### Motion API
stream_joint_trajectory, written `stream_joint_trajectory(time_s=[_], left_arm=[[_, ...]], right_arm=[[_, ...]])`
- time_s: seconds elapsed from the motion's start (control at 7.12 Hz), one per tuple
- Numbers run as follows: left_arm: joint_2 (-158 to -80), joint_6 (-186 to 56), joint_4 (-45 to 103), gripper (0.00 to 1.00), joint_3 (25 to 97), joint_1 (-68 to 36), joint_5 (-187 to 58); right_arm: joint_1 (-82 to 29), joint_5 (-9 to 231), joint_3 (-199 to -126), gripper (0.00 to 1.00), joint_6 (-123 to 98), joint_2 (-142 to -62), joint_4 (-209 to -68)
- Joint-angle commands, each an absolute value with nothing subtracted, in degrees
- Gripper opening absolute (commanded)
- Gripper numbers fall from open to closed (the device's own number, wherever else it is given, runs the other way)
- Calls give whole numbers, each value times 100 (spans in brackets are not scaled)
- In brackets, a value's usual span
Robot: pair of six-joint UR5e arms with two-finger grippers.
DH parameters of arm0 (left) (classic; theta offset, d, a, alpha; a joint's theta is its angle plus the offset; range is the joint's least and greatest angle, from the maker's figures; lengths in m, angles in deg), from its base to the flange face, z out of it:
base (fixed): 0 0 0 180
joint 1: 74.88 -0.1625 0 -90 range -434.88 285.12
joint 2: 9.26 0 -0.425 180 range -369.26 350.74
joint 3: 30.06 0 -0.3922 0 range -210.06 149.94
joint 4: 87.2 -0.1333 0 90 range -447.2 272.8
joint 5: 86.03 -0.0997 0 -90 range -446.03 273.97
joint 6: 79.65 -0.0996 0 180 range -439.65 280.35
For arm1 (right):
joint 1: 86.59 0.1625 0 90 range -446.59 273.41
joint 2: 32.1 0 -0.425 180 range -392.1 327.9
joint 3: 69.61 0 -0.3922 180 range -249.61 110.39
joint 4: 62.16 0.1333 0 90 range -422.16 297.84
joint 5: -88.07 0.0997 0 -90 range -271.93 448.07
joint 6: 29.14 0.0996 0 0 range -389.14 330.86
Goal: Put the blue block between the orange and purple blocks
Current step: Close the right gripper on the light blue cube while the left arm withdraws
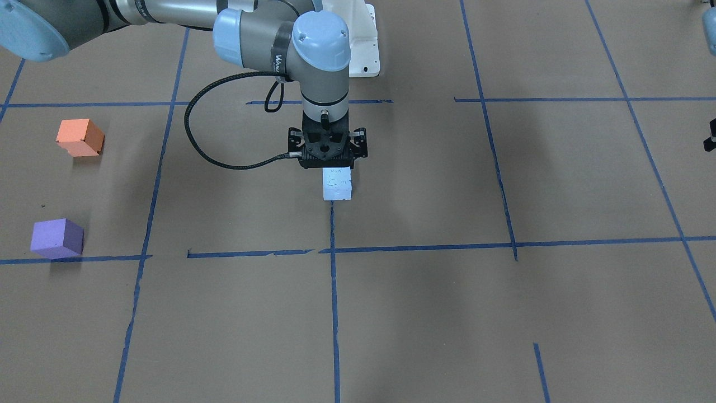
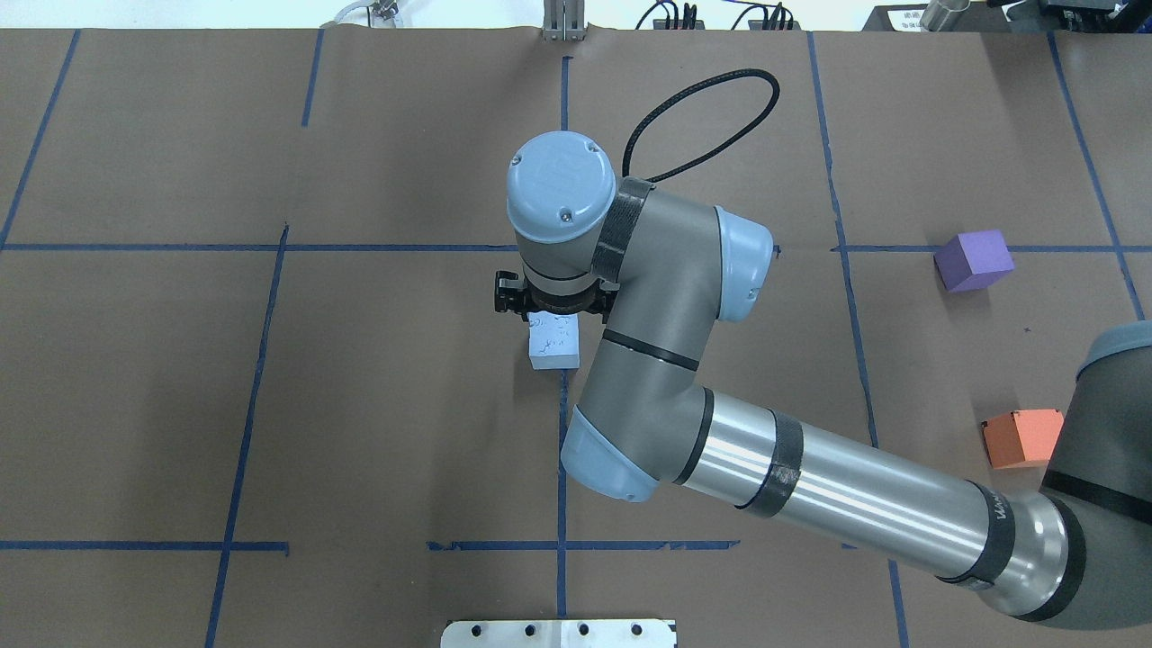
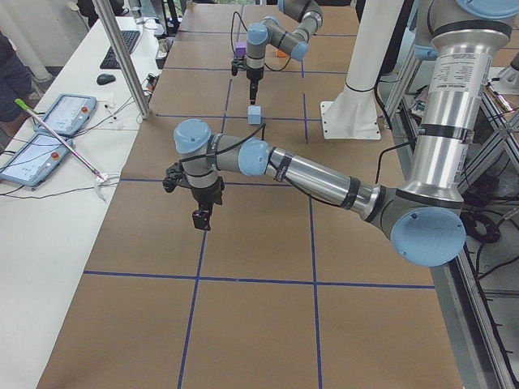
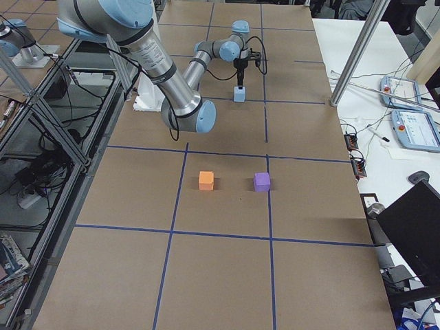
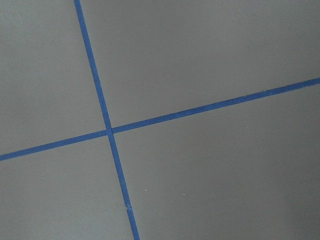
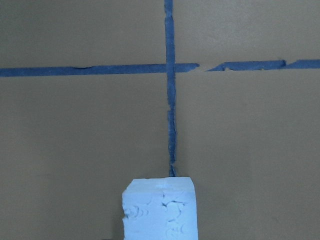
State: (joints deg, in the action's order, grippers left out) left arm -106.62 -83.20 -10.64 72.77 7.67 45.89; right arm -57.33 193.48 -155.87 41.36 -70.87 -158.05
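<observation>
The pale blue block (image 1: 337, 184) stands on the table near its middle, at the end of a tape line; it also shows in the overhead view (image 2: 553, 345) and at the bottom of the right wrist view (image 6: 160, 210). My right gripper (image 1: 327, 166) hangs straight above it, fingertips a little way above its top, jaws spread and empty. The orange block (image 1: 80, 137) and the purple block (image 1: 57, 238) sit apart at the table's far right end, with a gap between them. My left gripper (image 3: 200, 217) hovers over bare table at the left end; it is open.
Blue tape lines (image 1: 333, 291) divide the brown table into squares. The white robot base plate (image 1: 363, 50) sits at the robot-side edge. A white side bench with tablets (image 3: 61, 113) and a metal post (image 3: 122, 57) runs along the far edge.
</observation>
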Motion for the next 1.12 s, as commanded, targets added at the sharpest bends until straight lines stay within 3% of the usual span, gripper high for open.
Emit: stream_joint_trajectory(time_s=[0.0, 0.7, 0.84, 0.98], left_arm=[[-10655, -8316, -1064, 100, 7277, 765, 4589], [-10611, -8299, -1064, 100, 7286, 765, 4598], [-10611, -8290, -1064, 100, 7277, 765, 4598], [-10603, -8298, -1064, 100, 7277, 765, 4598]], right_arm=[[-5803, 19248, -15032, 99, 4170, -7051, -15158], [-5996, 19099, -14670, 97, 4135, -6954, -15146], [-6005, 19099, -14660, 79, 4144, -6937, -15155], [-5996, 19125, -14669, 46, 4153, -6920, -15155]])
